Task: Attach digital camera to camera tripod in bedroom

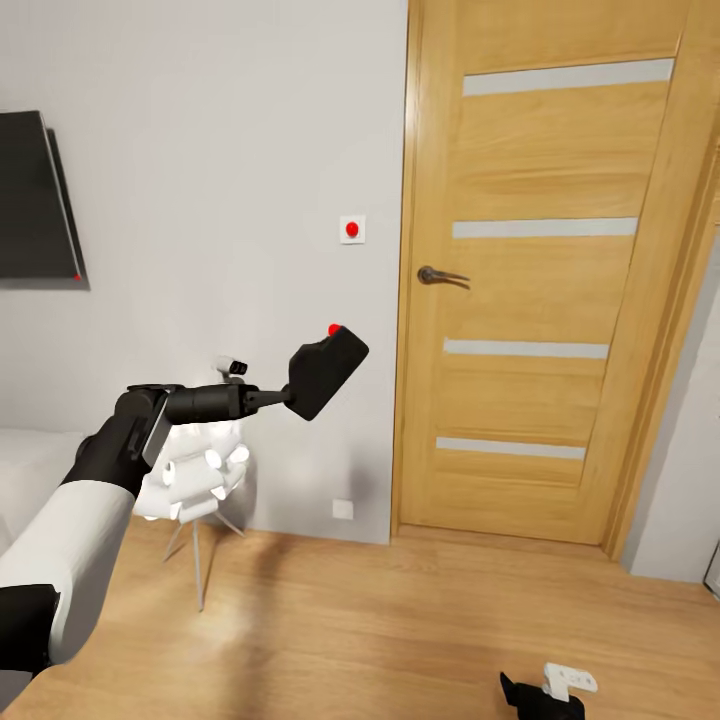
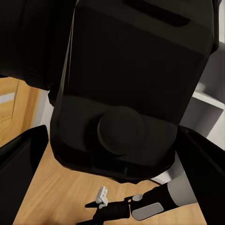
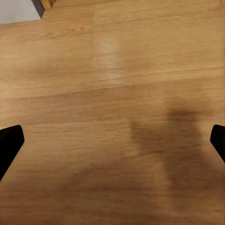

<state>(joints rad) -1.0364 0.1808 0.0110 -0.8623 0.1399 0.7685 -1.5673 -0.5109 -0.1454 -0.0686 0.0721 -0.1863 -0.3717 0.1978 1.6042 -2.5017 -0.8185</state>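
The digital camera [image 1: 328, 372], a matte black box with a red button on top, hangs at chest height in front of the white wall. My left gripper [image 1: 298, 393] is shut on it from the left. In the left wrist view the digital camera [image 2: 131, 93] looms close, its round lens barrel facing me, with the dark fingers [image 2: 18, 161] on either side. My right gripper [image 1: 548, 695] is low over the wood floor and open; its fingertips [image 3: 9, 143] stand far apart with nothing between them. The camera tripod is out of view.
A white flower-shaped lamp [image 1: 195, 478] on thin legs stands by the wall behind my left arm. A closed wooden door [image 1: 545, 270] with a dark handle [image 1: 440, 275] is to the right. A black screen [image 1: 35, 200] hangs on the left wall. Light wood floor [image 1: 380, 620] lies ahead.
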